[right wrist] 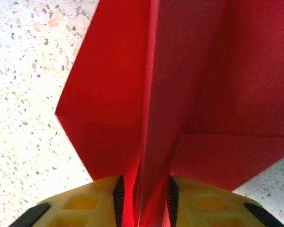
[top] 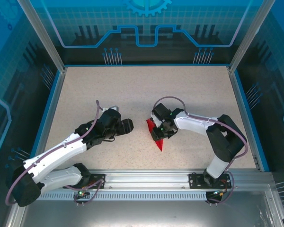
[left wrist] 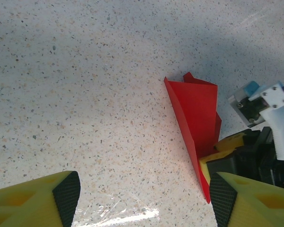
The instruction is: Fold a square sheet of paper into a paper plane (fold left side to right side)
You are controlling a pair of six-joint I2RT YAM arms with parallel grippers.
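Two pads of the right gripper (right wrist: 144,198) are closing on the paper plane (right wrist: 180,85) at its raised middle fold, low over the table (top: 132,90). The left gripper (left wrist: 142,198) is hovering just beside it, jaws apart. Risk, I'd say: thin paper slipping or crumpling in the pinch, skewing the crease.

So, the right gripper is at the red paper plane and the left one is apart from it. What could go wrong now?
1. The right gripper straddles the raised middle fold of the paper plane; squeezing off the crease could crumple it.
2. The left gripper is open and apart from the paper, so nothing pins it; a pull may drag the plane over the table.
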